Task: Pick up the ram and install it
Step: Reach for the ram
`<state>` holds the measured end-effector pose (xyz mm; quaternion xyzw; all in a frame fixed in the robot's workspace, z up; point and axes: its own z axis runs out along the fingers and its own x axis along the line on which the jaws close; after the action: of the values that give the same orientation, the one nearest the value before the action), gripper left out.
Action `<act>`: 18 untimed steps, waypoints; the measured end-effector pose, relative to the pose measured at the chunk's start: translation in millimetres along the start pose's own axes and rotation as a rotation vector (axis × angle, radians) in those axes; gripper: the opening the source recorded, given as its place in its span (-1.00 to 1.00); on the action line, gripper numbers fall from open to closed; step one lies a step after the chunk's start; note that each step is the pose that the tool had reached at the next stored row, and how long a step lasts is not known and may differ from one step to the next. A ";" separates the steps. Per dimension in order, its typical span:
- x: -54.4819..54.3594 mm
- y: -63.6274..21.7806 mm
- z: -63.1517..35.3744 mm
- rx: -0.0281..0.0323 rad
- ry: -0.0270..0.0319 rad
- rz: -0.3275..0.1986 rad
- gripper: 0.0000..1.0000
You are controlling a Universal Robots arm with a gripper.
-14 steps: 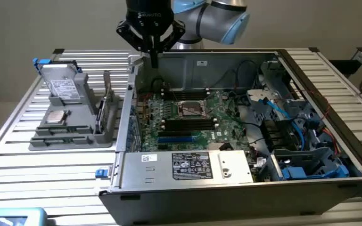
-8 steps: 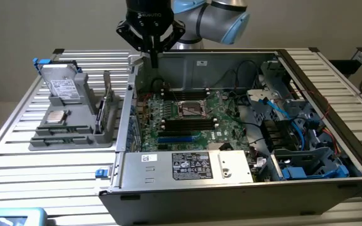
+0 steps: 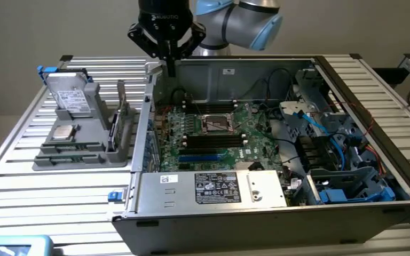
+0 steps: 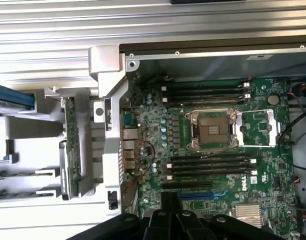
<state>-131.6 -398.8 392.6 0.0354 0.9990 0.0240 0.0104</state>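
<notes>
Nothing is done yet, I judge: my gripper [image 3: 169, 68], fingers together on nothing, hangs over the case [image 3: 190, 234] wall on the tray side. The ram [image 3: 64, 150] seems to lie in the tray [image 3: 84, 161], well apart from it. The wrist view lays out 2 banks of slots [image 4: 208, 166] flanking the socket [image 4: 213, 129], apparently empty, while the exterior view gives me the gripper's height.

One case [image 3: 190, 194], open. One motherboard [image 3: 251, 140] inside, one socket [image 3: 217, 124]. One tray [image 3: 77, 156]: one hard drive [image 3: 70, 97], one silver chip [image 3: 64, 132], three green boards [image 4: 70, 125] (standing edge-on, hard to split). One arm [image 3: 251, 18], one gripper [image 3: 168, 72].
</notes>
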 end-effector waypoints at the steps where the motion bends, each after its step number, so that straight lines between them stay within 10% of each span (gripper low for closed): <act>1: 4.6 -0.4 -0.1 0.0000 0.0000 0.000 -0.79; 18: 81.3 -11.5 2.8 0.0000 0.0000 0.000 -0.79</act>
<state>-213.4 -404.4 387.7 0.0354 0.9990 0.0240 0.0103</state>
